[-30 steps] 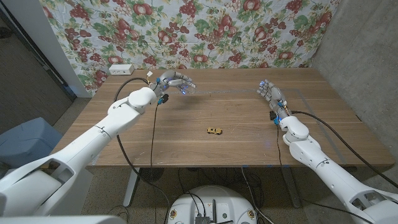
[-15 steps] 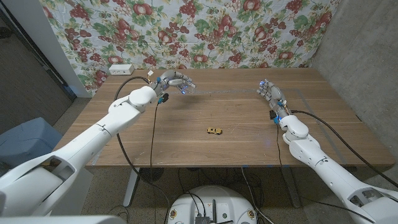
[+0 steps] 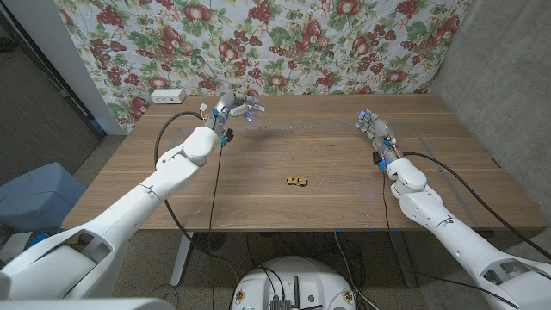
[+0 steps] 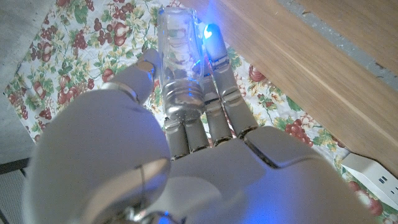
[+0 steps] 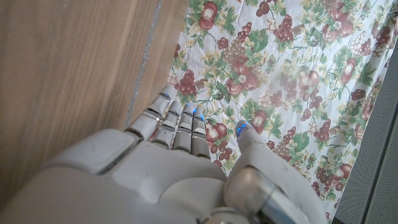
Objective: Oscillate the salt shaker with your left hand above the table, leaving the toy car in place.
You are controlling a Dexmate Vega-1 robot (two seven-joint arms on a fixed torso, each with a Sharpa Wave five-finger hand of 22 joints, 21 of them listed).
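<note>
One left hand [image 3: 231,109] grips the salt shaker [image 4: 178,68] aloft, well apart from the toy car [image 3: 298,181].

Even, soft indoor light; faint shadows; wrist views blurred up close (blue LED glare).

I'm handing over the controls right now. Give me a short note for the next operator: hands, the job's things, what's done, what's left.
Left hand: grips the salt shaker, lifted over the table's far left part.
Right hand: holds nothing, fingers apart, at the far right of the table.
Toy car: on the table near the middle, apart from both hands.
Done: shaker picked up and in the air.
Left: swing the shaker back and forth; leave the car alone.
</note>
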